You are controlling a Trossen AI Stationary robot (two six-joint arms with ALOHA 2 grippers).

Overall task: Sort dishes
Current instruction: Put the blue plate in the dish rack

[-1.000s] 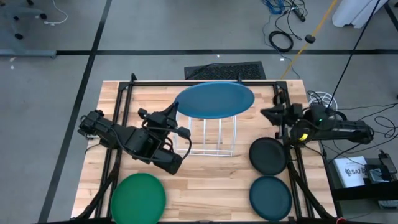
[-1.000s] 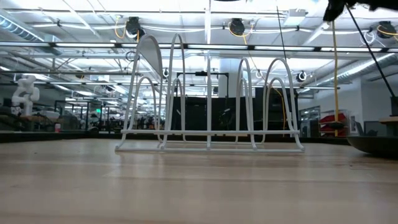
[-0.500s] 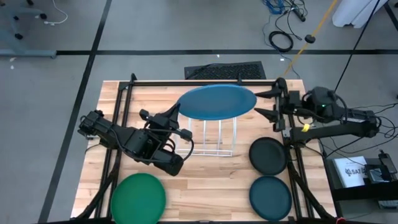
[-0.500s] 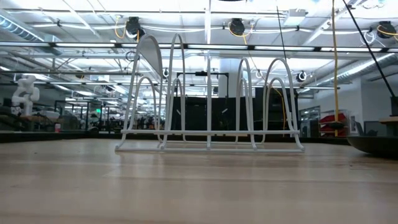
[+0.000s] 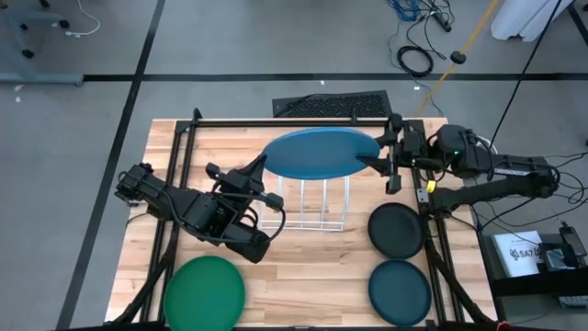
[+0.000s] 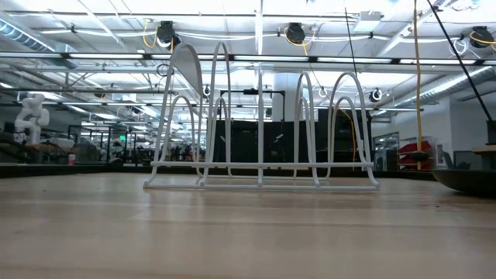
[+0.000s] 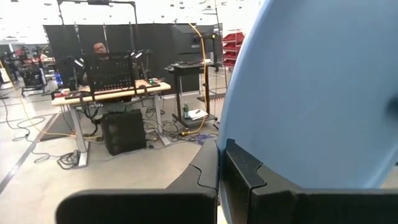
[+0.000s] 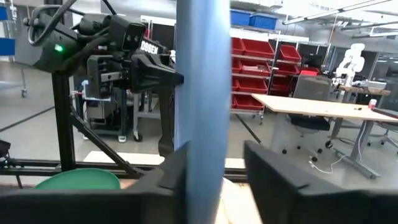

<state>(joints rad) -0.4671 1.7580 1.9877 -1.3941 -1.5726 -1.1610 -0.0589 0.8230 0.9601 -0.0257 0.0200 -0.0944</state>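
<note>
The left claw (image 5: 261, 165) is clenched on the blue plate's (image 5: 317, 152) left rim, holding it above the rack (image 5: 308, 207). The right claw (image 5: 384, 164) straddles the plate's right rim, fingers parted, not gripping. On the tabletop (image 5: 303, 267) lie 3 plates: green (image 5: 204, 290), black (image 5: 396, 230), teal (image 5: 400, 290).

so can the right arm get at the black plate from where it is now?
Probably yes, once free. The black plate lies uncovered beside that arm, nothing on it. But the right gripper straddles the blue plate's rim, which the left gripper holds.
</note>
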